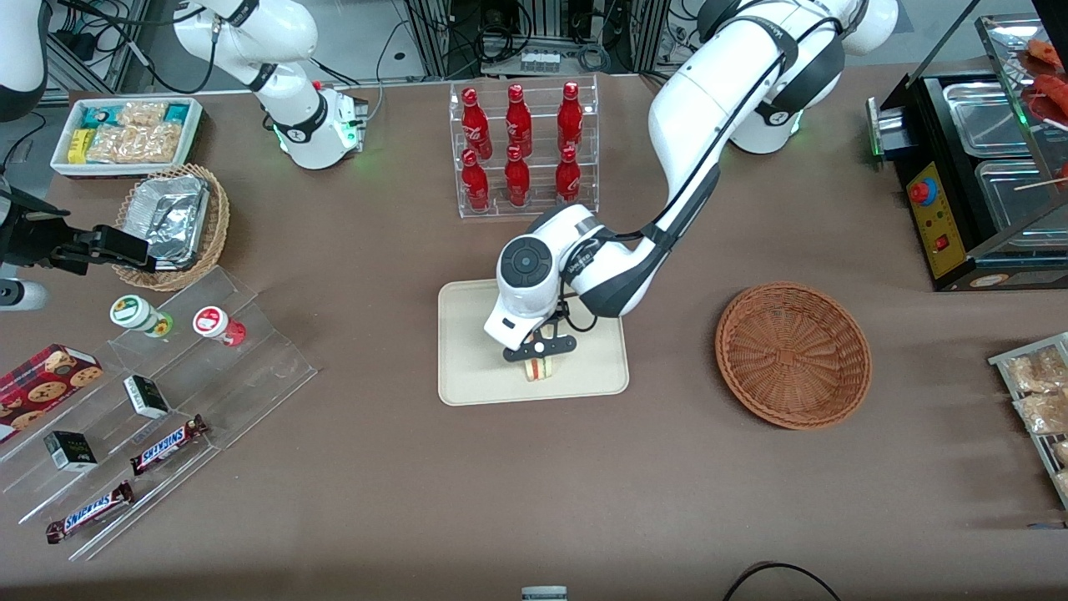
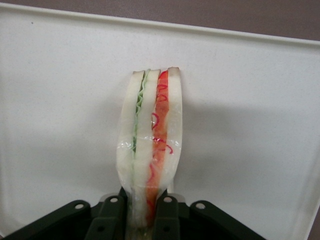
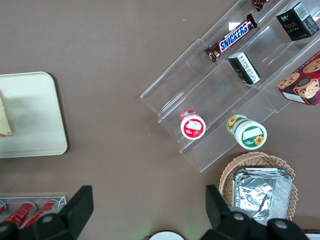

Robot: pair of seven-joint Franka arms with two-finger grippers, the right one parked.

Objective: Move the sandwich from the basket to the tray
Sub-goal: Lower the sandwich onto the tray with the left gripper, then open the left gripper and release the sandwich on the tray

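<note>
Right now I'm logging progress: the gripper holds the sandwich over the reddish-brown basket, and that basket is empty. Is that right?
Not quite. The gripper holds the sandwich over the cream tray, not the basket, as the front view shows; the left wrist view shows tray surface under the sandwich. The basket is indeed empty.

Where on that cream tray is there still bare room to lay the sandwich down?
The gripper holds the sandwich over the tray, near its camera-side rim. Nothing else shows on the tray: bare patches lie on both sides of the sandwich. The tray's bottle-rack half is hidden under the arm.
</note>
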